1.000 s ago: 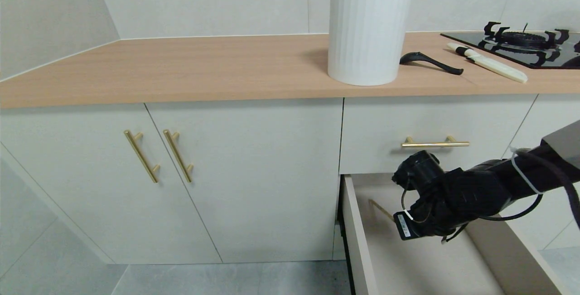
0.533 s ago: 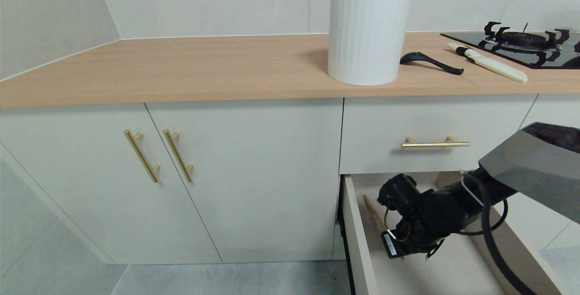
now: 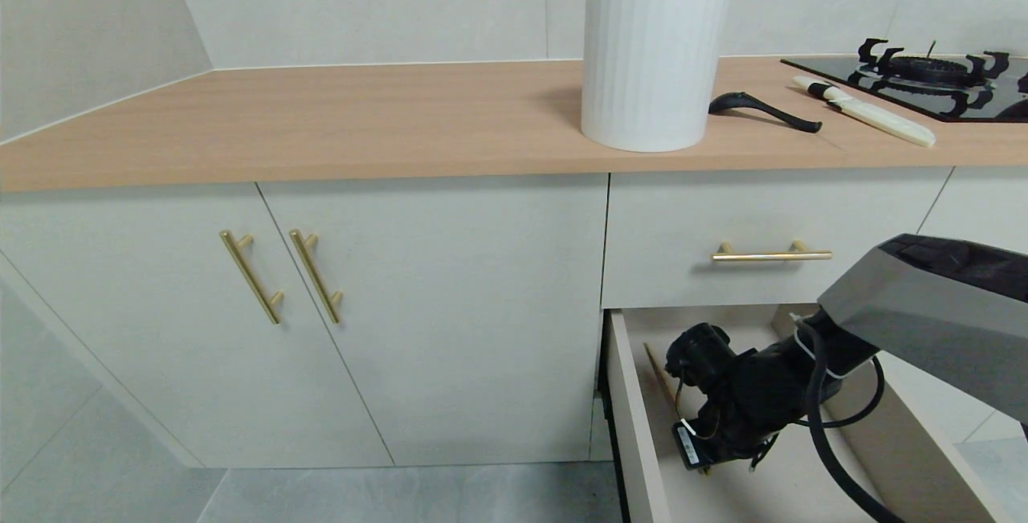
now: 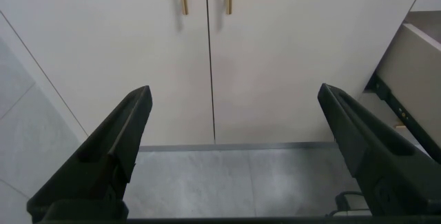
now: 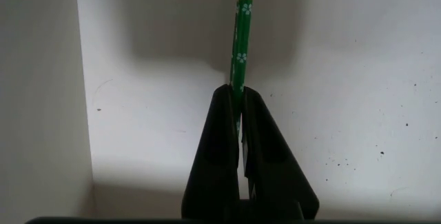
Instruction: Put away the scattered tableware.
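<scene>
R gripper [image 5: 238,92] pinches green-patterned wooden chopstick [image 5: 242,31] inside open beige drawer [image 3: 636,418], unreleased; black curved utensil [image 3: 763,110] & white knife [image 3: 871,117] wait on wood counter [image 3: 361,121]; L gripper [image 4: 234,96] jaws spread.

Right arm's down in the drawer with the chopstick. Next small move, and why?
Probably open the right gripper and release the chopstick. The gripper is shut on it and sits low inside the open drawer, close over the floor beside the left wall, so the drop looks short. Whether it touches the floor is unclear.
</scene>
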Controlling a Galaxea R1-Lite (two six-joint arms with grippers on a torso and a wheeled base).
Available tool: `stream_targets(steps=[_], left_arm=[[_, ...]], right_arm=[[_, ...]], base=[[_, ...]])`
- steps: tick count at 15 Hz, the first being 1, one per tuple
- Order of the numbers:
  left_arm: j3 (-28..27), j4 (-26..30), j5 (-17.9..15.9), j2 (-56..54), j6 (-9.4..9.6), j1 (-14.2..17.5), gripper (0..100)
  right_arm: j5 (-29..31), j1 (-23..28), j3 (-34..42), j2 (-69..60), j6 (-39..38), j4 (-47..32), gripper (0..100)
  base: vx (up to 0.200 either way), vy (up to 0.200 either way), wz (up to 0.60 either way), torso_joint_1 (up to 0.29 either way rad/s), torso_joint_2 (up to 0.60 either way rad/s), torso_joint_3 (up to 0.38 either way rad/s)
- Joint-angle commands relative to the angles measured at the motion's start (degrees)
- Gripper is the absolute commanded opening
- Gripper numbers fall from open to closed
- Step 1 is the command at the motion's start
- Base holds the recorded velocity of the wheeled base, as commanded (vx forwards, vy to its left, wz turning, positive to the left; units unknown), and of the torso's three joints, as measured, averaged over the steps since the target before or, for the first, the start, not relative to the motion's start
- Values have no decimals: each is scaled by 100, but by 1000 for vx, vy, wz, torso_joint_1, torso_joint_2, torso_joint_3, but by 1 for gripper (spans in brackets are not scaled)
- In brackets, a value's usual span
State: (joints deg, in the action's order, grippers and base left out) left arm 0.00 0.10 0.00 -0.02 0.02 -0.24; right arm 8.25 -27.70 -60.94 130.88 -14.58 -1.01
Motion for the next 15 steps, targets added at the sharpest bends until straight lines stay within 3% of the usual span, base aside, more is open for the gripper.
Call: stream_targets(steps=[1, 2, 10, 15], left_arm=[[0, -1, 0, 2, -2, -2, 100], [0, -1, 0, 2, -2, -2, 100], [0, -1, 0, 2, -2, -2, 100], [0, -1, 0, 2, -2, -2, 100]], right_arm=[[1, 1, 3, 8, -1, -4, 0], [1, -8, 3, 17, -1, -4, 100], [10, 1, 38, -326, -1, -31, 100], [10, 230, 399, -2383, -63, -31, 100]], base=[[0, 0, 0, 0, 0, 0], [0, 0, 0, 0, 0, 0], [0, 0, 0, 0, 0, 0], [0, 0, 0, 0, 0, 0]])
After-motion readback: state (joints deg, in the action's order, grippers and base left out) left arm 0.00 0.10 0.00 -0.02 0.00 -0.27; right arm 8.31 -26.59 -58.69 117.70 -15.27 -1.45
